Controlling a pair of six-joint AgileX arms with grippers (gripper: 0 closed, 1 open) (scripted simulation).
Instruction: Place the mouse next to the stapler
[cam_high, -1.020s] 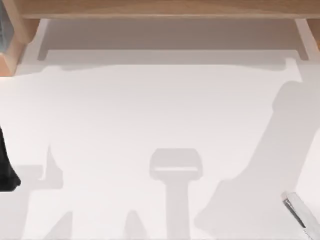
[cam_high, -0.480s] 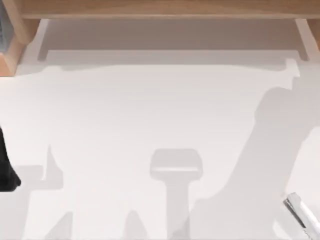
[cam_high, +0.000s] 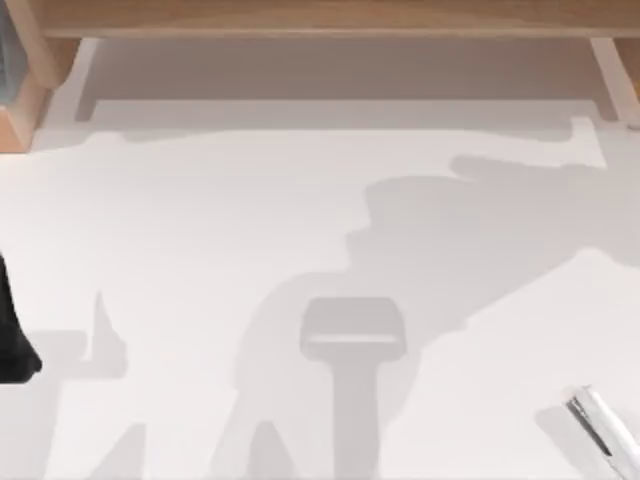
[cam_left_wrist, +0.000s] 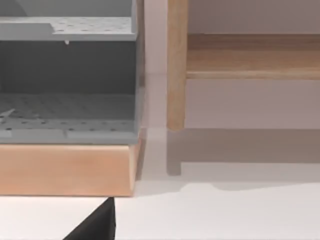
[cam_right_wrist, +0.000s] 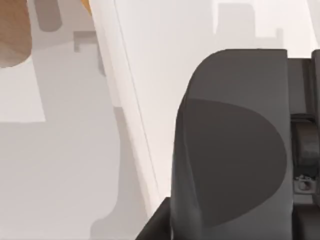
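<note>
Top view: my left arm (cam_high: 12, 335) appears as a dark shape at the left edge of the white table (cam_high: 300, 200), and a small pale object with a dark strip lies at the lower right corner, well apart from it. Between the two the tabletop carries soft grey shadows, the broadest running from the middle out towards the right side. A wooden shelf (cam_high: 320, 18) spans the far edge, beyond both. Left wrist view: a dark pointed tip that I take for the left gripper (cam_left_wrist: 95, 227) sits low over the table. Just ahead of it stands a grey perforated organiser (cam_left_wrist: 67, 85) on a wooden base (cam_left_wrist: 65, 167). Beside the organiser, further from the tip, a wooden post (cam_left_wrist: 176, 65) rises upright from the table and meets the shelf board (cam_left_wrist: 252, 55). Right wrist view: a large dark rounded housing (cam_right_wrist: 232, 150) stands close before the camera, and I cannot tell what part it is. The white table edge (cam_right_wrist: 130, 125) runs slantwise past it. I cannot tell whether the left gripper is apart or together, and I judge nothing of the right tool. I cannot tell where the mouse or the stapler lies relative to either tool
</note>
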